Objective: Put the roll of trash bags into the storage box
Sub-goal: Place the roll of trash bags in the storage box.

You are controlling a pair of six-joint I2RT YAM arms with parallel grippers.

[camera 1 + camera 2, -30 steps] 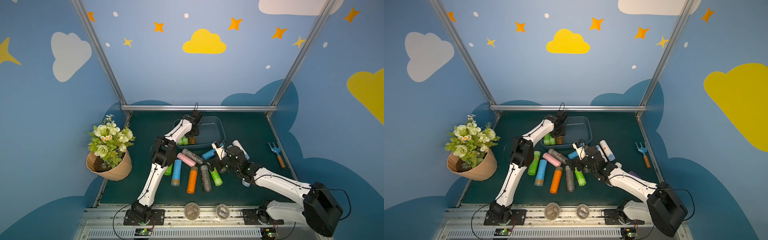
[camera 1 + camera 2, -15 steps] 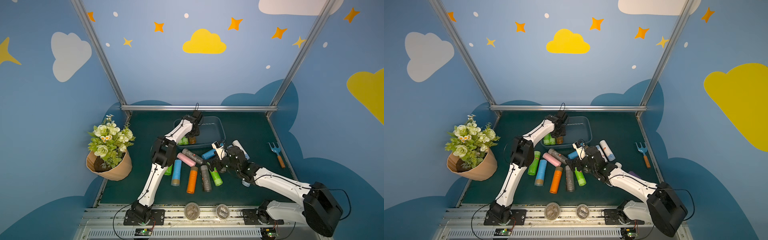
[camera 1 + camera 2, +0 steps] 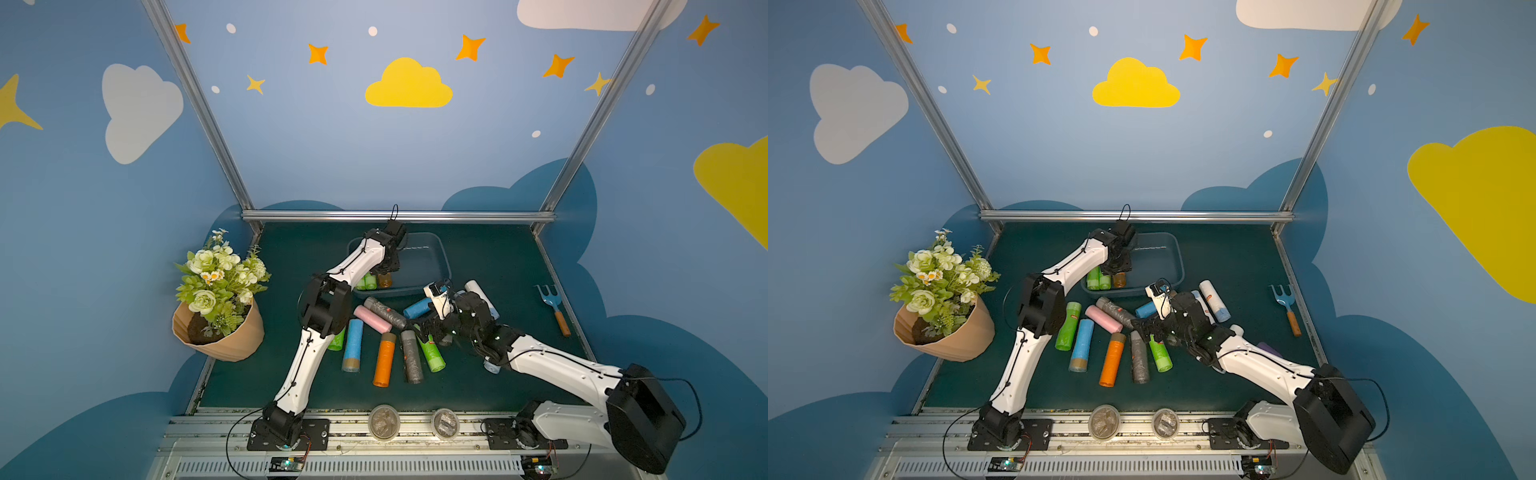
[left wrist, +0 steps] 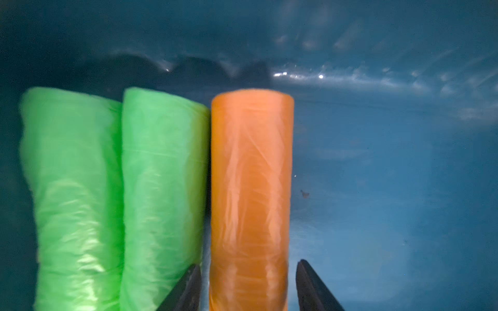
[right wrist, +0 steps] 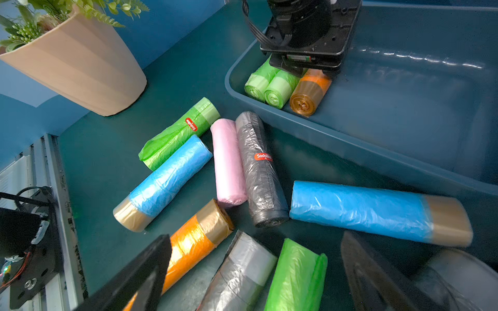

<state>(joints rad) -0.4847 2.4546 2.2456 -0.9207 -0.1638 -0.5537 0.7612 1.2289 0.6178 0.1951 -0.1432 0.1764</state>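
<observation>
My left gripper point(image 4: 246, 265) is down inside the storage box point(image 3: 444, 259), at the end where two green rolls point(image 4: 75, 188) already lie; its fingers point(image 4: 188, 285) stand on either side of the orange roll point(image 4: 250, 175) with a thin gap on each side, so they straddle it and do not pinch it; the roll lies flat on the box floor, touching the nearer green roll, one end close to the box wall. I judge it was set parallel to its neighbours so that the row packs tight and the rest of the box floor stays free for more.

My right gripper point(image 5: 254, 237) hovers outside the box, near its long wall, above the loose rolls on the mat; its fingers point(image 5: 140, 272) are spread wide and hold nothing; a grey roll point(image 5: 242, 274) and a green roll point(image 5: 296, 274) lie between them, so I take one of these for my next pick; they lie close together, and closing on one may nudge the other.
</observation>
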